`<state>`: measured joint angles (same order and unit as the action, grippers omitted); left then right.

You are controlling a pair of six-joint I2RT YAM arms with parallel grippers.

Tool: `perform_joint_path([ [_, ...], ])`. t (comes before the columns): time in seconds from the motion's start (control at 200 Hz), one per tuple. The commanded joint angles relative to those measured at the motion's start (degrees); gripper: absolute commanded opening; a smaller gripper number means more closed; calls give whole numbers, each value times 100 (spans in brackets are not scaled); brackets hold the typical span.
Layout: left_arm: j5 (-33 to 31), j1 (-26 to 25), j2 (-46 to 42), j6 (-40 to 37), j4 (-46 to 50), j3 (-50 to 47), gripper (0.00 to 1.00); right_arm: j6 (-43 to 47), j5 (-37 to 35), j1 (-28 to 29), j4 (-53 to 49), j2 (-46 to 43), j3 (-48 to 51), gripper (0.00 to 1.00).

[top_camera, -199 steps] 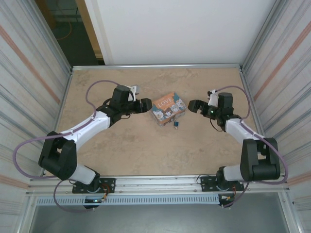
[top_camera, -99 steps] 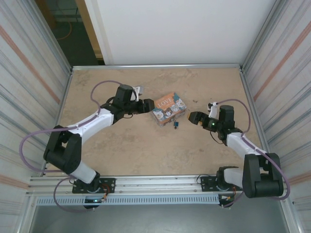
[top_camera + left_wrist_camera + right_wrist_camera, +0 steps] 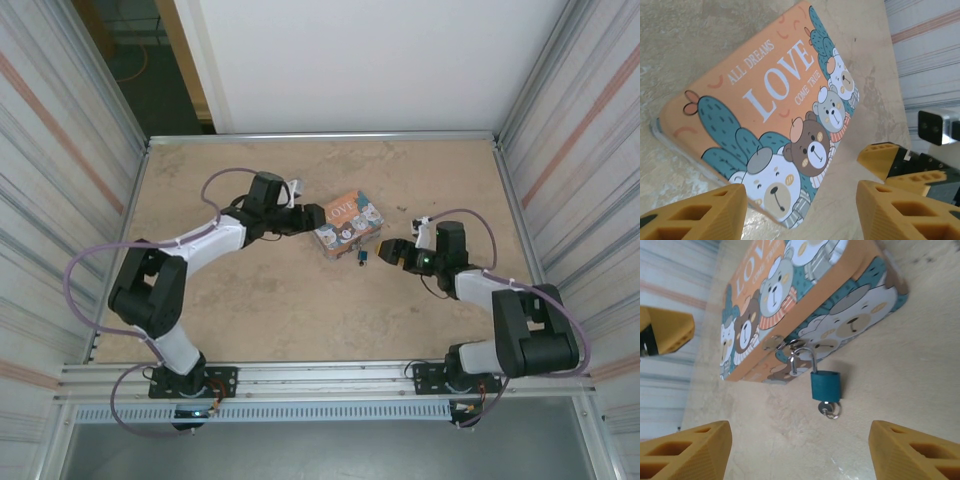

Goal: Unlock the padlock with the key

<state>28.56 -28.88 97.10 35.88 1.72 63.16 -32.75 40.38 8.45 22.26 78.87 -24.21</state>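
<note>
My left claw point(image 3: 800, 215) is spread wide and empty, just short of the orange rectangular "LOVE" tin with cartoon bears point(image 3: 775, 120). My right claw point(image 3: 800, 450) gapes wide too, gripping nothing. Before it, the small blue padlock point(image 3: 825, 385) hangs from the tin's hasp, with a silvery key point(image 3: 829, 409) at its base.

a beige, marbled tabletop point(image 3: 290, 310) carries a colourful "love" tin point(image 3: 346, 222) near its middle; a small blue padlock point(image 3: 825, 385) lies beside it, hooked to the tin's clasp.
</note>
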Motion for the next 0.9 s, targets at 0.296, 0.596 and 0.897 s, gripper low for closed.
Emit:
perform_joint_path([
  [0.296, 615, -108, 652, 123, -20, 784, 57, 195, 92, 249, 1366, 1097, -434, 65],
  [0.596, 846, -161, 1114, 344, 19, 1170, 54, 582, 49, 488, 1449, 1598, -740, 62],
  [0.897, 902, -205, 1441, 401, 275, 1348, 52, 1125, -61, 649, 965, 1850, -1023, 59],
])
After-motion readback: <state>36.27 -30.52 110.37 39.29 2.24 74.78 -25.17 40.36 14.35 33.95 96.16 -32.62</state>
